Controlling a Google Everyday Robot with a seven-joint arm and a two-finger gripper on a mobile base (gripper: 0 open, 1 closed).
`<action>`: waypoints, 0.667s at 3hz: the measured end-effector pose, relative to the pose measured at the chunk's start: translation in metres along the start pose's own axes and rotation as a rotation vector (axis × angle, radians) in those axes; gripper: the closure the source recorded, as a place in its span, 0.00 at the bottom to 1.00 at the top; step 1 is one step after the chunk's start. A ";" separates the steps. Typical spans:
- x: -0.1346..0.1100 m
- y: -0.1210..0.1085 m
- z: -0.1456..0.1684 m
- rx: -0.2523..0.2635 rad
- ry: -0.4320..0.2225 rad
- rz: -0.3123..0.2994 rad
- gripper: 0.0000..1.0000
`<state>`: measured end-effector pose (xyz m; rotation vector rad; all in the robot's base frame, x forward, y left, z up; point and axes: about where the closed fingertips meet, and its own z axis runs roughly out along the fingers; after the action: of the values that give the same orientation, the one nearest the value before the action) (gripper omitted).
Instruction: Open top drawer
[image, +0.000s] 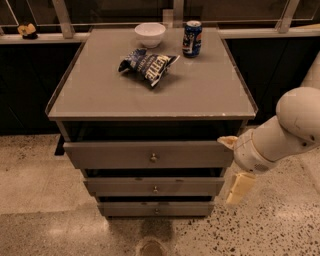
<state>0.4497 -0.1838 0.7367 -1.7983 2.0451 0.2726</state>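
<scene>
The top drawer (115, 155) is the widest grey front of three, with a small round metal knob (153, 158) at its centre. It stands pulled out a little, with a dark gap under the cabinet top. My gripper (234, 166) is at the drawer's right end, beside the front's right edge. It is open and empty: one tan finger (227, 141) shows by the drawer's upper right corner, and the other finger (239, 188) hangs lower. It is well right of the knob.
Two narrower drawers (155, 187) sit below. The cabinet top (200, 95) carries a white bowl (150, 34), a blue can (192, 38) and a chip bag (147, 65). A speckled floor (40, 200) surrounds the cabinet. A dark counter with railing runs behind.
</scene>
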 end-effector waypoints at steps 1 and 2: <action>0.003 0.015 0.031 -0.001 -0.020 -0.078 0.00; 0.001 0.024 0.057 0.050 -0.028 -0.178 0.00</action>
<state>0.4356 -0.1581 0.6818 -1.9197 1.8415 0.1913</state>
